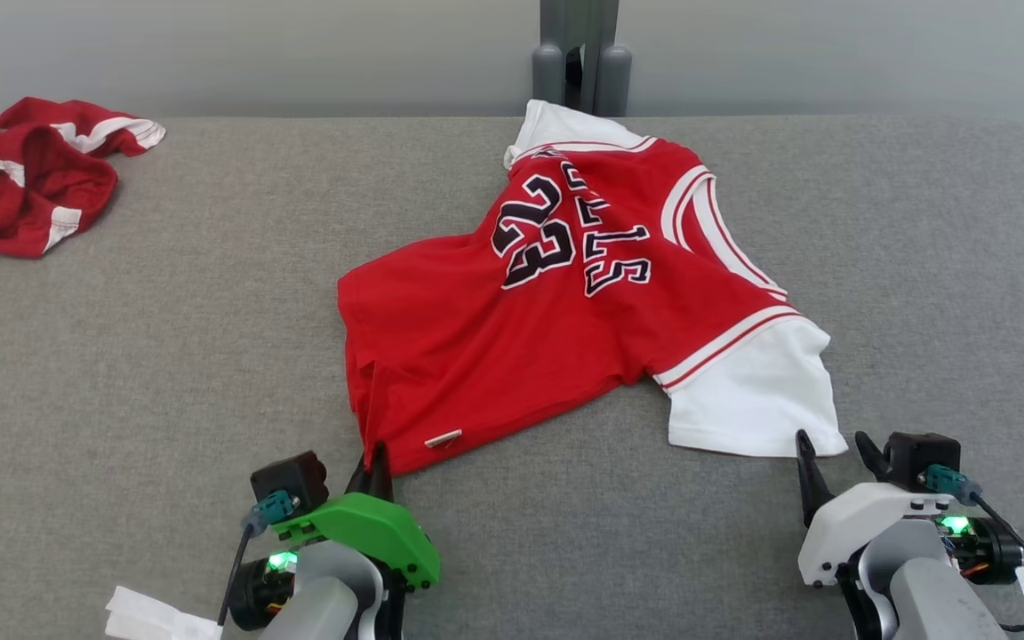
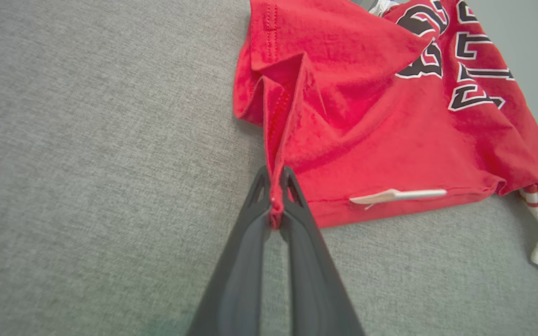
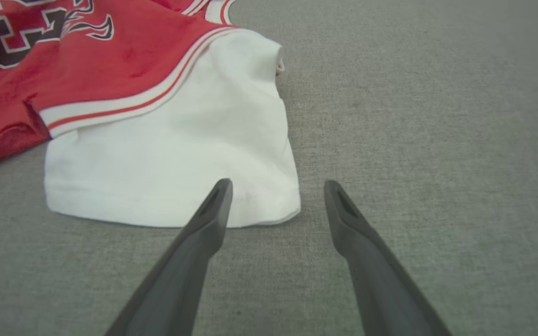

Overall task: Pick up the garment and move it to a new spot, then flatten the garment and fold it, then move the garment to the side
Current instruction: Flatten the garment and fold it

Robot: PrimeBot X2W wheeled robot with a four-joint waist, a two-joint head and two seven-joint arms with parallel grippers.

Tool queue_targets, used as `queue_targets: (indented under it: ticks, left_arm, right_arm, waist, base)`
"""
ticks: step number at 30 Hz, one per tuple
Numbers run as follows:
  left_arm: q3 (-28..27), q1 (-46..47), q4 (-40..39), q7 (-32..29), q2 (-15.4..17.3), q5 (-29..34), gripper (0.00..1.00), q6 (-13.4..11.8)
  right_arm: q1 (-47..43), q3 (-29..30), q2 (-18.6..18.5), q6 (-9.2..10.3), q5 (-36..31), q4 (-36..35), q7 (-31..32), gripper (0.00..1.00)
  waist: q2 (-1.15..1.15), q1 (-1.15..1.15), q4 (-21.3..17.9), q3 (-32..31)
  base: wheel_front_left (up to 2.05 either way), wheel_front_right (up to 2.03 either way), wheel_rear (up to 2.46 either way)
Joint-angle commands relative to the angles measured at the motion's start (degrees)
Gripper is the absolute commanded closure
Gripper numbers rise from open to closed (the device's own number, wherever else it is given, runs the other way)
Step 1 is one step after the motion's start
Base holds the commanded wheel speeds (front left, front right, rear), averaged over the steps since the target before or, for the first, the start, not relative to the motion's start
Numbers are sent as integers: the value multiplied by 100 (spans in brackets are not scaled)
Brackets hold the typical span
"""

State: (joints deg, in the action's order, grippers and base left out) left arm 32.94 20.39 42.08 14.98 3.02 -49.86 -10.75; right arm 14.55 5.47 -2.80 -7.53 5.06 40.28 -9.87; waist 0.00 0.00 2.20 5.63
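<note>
The red jersey (image 1: 565, 329) lies spread mid-table (image 1: 139, 373), its white sleeve (image 3: 171, 154) nearest the robot's right. And the left gripper (image 2: 276, 205) is pinched tight on the jersey's near hem corner! The right gripper (image 3: 278, 184) stands wide, holding nothing, tips at the sleeve's near edge. Another red garment (image 1: 23, 178) sits bunched far left.

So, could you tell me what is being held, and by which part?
The left gripper pinches the red jersey by a corner of its bottom hem. The right gripper, open by the white sleeve, holds nothing.
</note>
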Motion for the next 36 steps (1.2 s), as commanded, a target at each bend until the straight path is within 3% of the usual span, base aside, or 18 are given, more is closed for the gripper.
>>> queue_targets:
  ticks: [1, 5, 6, 8, 11, 12, 19, 25, 31, 36]
  left_arm:
    - [-19, 113, -34, 21, 40, 95, 100, 33]
    - [-93, 66, -132, 21, 38, 276, 100, 64]
    - [-118, 44, -160, 22, 37, 308, 100, 74]
    - [-171, 12, -205, 22, 34, 368, 100, 89]
    - [-255, -21, -268, 23, 32, 469, 100, 106]
    - [-287, -31, -295, 23, 31, 510, 100, 110]
    - [-472, -28, -540, 23, 50, 735, 100, 188]
    - [-685, 42, -991, 23, 174, 1014, 100, 288]
    - [-1104, -95, -1821, 17, 275, 1205, 100, 457]
    - [-1522, -243, -2793, 17, 240, 1049, 100, 628]
  right_arm:
    - [158, 18, -17, 8, -85, 187, -43, 0]
    - [453, -25, -15, 8, -131, 779, -44, 0]
    - [522, -45, -11, 8, -107, 929, -42, 6]
    - [651, -75, -6, 7, -83, 1143, -70, 54]
    - [844, -94, -3, 5, -106, 1405, -127, 83]
    - [919, -95, -3, 5, -112, 1507, -142, 100]
    - [1304, -118, -13, 5, 150, 1716, -406, 100]
    - [1461, -337, -13, 5, 761, 1288, -510, 100]
    - [1329, -666, -60, 5, 1365, 132, -527, 100]
    - [1014, -712, -218, 5, 1947, -1392, -514, 100]
  waist:
    - [0, 0, 86, 56]
    - [0, 0, 155, 81]
    - [0, 0, 165, 87]
    - [0, 0, 173, 100]
    - [0, 0, 164, 107]
    - [0, 0, 157, 105]
    - [0, 0, 108, 56]
    - [0, 0, 19, -86]
    - [0, 0, -124, -321]
    - [0, 0, -219, -542]
  base:
    - [0, 0, 0]
    - [0, 0, 0]
    - [0, 0, 0]
    - [0, 0, 0]
    - [0, 0, 0]
    - [0, 0, 0]
    - [0, 0, 0]
    - [0, 0, 0]
    - [0, 0, 0]
    - [0, 0, 0]
